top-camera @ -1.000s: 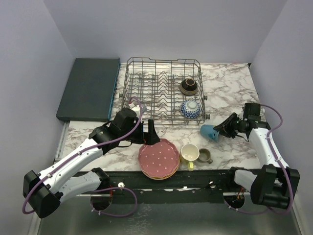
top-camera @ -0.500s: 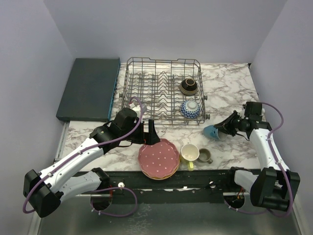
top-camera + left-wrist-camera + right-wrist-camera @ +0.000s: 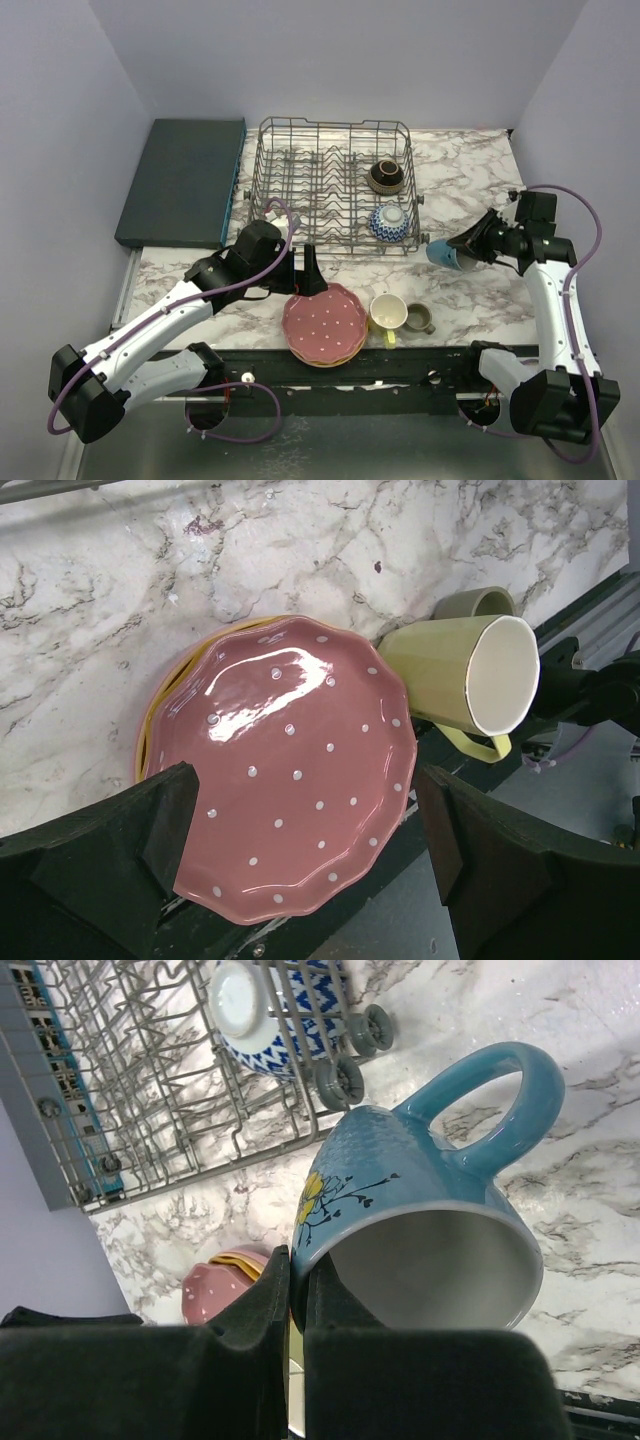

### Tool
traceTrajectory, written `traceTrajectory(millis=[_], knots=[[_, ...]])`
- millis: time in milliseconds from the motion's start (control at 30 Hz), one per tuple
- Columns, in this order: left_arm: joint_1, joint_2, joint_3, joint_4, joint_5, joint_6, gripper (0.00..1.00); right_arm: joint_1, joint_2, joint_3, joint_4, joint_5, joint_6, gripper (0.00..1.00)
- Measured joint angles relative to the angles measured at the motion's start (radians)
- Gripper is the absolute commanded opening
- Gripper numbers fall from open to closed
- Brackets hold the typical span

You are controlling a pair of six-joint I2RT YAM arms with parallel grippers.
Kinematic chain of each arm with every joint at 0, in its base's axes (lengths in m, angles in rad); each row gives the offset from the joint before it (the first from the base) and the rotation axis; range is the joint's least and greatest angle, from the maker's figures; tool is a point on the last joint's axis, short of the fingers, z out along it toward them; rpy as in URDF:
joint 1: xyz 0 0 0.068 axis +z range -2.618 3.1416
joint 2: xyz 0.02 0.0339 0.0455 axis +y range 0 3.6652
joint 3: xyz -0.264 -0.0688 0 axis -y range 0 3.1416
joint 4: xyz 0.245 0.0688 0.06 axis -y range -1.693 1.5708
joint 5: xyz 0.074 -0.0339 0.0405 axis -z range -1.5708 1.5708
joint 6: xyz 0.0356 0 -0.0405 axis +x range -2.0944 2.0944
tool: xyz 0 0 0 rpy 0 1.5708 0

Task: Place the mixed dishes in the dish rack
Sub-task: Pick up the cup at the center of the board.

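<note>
2 bowls (image 3: 385, 176) (image 3: 388, 221) in rack (image 3: 330, 122); R fingers (image 3: 240, 1360) clamp blue mug (image 3: 400, 1170), L fingers (image 3: 110, 860) open, empty.

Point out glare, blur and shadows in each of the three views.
Left wrist: a bright glare patch on the pink dotted plate, otherwise sharp. Right wrist: highlights streak the handle of the blue mug, and the right tool looks dark and soft up close. Top external: even light, faint shadows, no blur.

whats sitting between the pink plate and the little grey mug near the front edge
The yellow mug, just right of the pink plate and left of the grey mug; the top view shows it plainly.
</note>
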Motion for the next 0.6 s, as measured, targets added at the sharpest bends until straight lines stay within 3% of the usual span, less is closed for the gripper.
traceTrajectory(millis=[367, 600], knots=[[0.002, 0.002, 0.067, -0.001, 0.001, -0.015, 0.99, 0.0, -0.006, 0.123, -0.026, -0.129, -0.031, 0.0], [0.031, 0.005, 0.149, -0.001, 0.026, -0.015, 0.99, 0.0, -0.002, 0.153, 0.067, -0.304, -0.009, 0.0]])
